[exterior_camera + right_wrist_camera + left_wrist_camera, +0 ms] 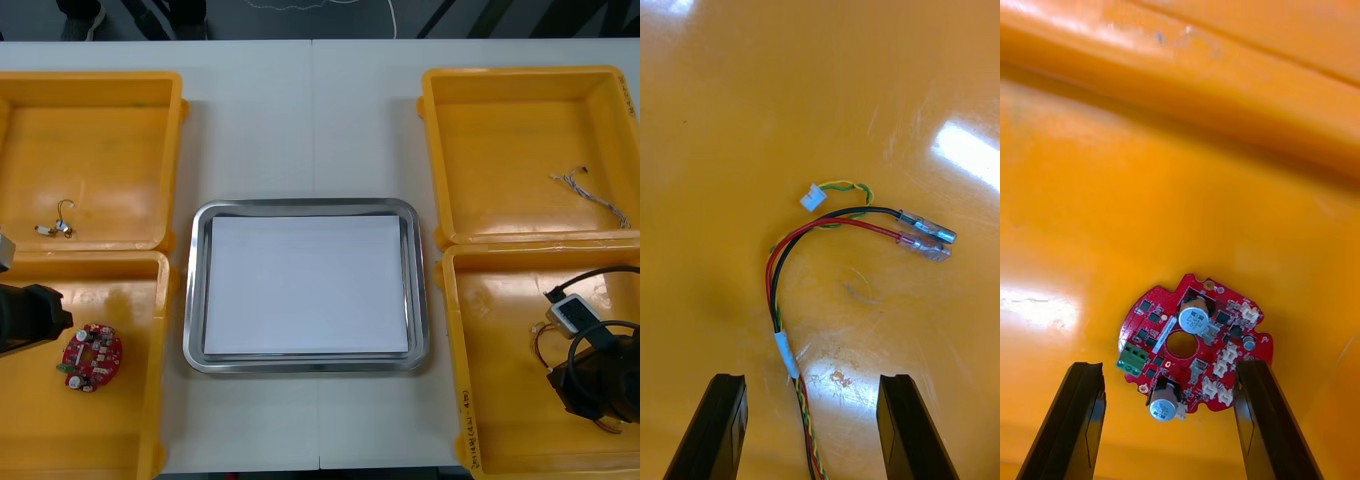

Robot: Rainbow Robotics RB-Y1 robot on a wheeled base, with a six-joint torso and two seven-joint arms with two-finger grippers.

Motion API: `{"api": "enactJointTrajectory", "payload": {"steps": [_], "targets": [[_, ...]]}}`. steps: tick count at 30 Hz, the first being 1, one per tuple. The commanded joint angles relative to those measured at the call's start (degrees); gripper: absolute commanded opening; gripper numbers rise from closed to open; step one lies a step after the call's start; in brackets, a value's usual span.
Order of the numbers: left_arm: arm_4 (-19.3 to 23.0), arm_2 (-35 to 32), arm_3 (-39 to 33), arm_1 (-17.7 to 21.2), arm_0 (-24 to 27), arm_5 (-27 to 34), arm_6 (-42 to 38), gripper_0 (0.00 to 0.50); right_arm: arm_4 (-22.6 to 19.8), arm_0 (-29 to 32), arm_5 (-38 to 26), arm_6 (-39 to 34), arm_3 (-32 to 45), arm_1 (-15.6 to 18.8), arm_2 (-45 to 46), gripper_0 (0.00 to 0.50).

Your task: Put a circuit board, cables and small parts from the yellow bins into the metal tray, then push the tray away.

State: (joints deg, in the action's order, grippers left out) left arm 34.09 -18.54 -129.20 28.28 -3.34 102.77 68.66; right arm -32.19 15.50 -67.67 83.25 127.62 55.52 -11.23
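The left end effector [1169,367] hangs low in the near left bin [140,420]. It is released, and its two flat black fingers [1079,420] stand apart. Below their tips lies the round red circuit board [92,356], flat on the glossy plastic floor. It carries a green terminal block, two silver cylinders, small white connectors and a hole in the middle. Neither finger touches its edge.

The right end effector [812,379] is in the near right bin [490,400], also released. The red and yellow cable [785,354] runs out between its fingers. It has a twisted part, then a white sleeve, then one red and one black wire that bend in an arc to clear-sleeved metal terminals. A thinner yellow-green pair ends in a small white plug.

In the far left bin [100,150] lie small metal parts [58,222], one of them hook-shaped. The far right bin [510,150] holds a thin twisted cable [595,197].

The metal tray [196,300] stands on the desk [300,120] between the bins. It is rectangular with rounded corners, a polished rim and a white inside. The desk is light and matte, with a seam running from far to near. Beyond its far edge the floor is dark.
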Motion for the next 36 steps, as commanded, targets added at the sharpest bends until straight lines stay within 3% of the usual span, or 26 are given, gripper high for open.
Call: {"api": "enactJointTrajectory", "payload": {"steps": [1,15,31,34,36], "targets": [[0.72,-2.29,-3.6,0.11,-2.99,0.41,-14.43,0.5,-0.77,-1.26,-0.27,1.83,-0.53,-1.73,-0.11,0.5],[-0.34,-0.62,-3.6,-0.15,-7.38,-3.28,-45.72,0.5,-2.17,-1.96,-0.18,3.93,-3.08,-4.71,0.15,0.5],[-2.18,3.95,2.37,-0.15,-9.32,-11.19,-46.34,0.5,-3.84,-2.31,2.63,5.87,-6.59,-4.98,0.5,0.5],[-2.18,4.04,2.37,-0.15,-10.11,-11.98,-46.34,0.5,-4.11,-2.31,2.63,5.87,-6.68,-4.98,0.41,0.403],[-2.27,3.95,2.46,-0.15,-10.72,-12.77,-46.25,0.5,-4.19,-2.31,2.63,5.78,-6.68,-4.98,0.41,0.311]]}}
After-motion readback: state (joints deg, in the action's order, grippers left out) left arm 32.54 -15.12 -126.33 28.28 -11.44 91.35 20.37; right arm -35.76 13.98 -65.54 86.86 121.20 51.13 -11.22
